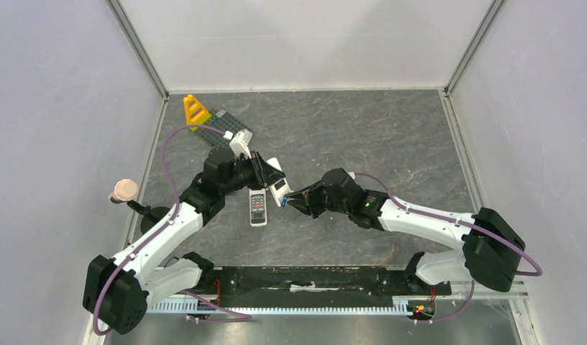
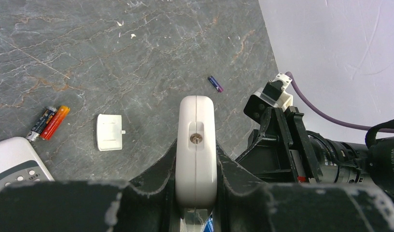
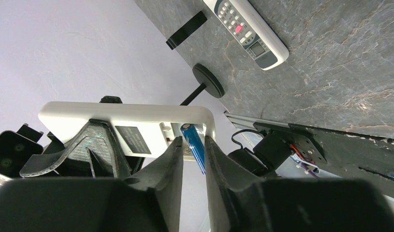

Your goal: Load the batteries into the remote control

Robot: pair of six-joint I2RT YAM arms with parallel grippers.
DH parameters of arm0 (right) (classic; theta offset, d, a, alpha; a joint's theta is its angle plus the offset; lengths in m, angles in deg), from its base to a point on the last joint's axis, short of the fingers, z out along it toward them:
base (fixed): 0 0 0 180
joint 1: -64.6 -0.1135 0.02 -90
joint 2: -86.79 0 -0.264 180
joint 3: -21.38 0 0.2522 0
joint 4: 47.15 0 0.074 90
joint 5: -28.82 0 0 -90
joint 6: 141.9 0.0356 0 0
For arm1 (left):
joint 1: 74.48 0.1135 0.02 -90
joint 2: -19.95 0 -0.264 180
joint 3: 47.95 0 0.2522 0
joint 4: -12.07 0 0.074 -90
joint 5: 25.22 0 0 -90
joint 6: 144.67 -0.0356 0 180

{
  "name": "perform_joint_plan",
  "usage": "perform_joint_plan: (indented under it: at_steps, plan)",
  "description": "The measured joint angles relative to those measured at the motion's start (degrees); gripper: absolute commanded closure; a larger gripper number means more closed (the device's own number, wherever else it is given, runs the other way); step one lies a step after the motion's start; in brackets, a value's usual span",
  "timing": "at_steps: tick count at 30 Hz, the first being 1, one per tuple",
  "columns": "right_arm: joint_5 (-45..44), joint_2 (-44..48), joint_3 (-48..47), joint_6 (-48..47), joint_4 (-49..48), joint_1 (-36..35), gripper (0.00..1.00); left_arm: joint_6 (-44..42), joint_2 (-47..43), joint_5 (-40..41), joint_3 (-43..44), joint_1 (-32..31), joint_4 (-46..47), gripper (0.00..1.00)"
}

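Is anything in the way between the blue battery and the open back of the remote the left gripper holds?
Nothing visible. The blue battery, between the right gripper's fingers, has its tip right at the remote's open back.

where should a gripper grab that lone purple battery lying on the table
Grip the purple battery around its middle, coming straight down with the jaws closing across its width. It lies flat on the table, with bare surface along both long sides, so probably nothing blocks them.
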Motion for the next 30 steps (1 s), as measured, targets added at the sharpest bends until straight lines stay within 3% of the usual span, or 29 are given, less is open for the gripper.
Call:
perform_joint_plan:
  at_steps: [15,21,28,30]
  plan:
    - [0.9,-0.2,0.0,-0.1,0.0,0.6,0.61,0.8,3.6,-0.3,3.0,0.0,-3.7,0.98]
    - [1.0,-0.2,0.2,-0.5,0.6,0.6,0.75,1.8,5.1,-0.2,3.6,0.0,-4.2,0.98]
    - [1.3,-0.2,0.5,-0.9,1.2,0.6,0.98,2.3,5.9,0.0,3.9,0.0,-4.1,0.98]
    - [1.6,-0.2,0.8,-0.9,1.0,0.6,1.00,2.3,6.3,0.0,3.9,0.0,-4.1,0.98]
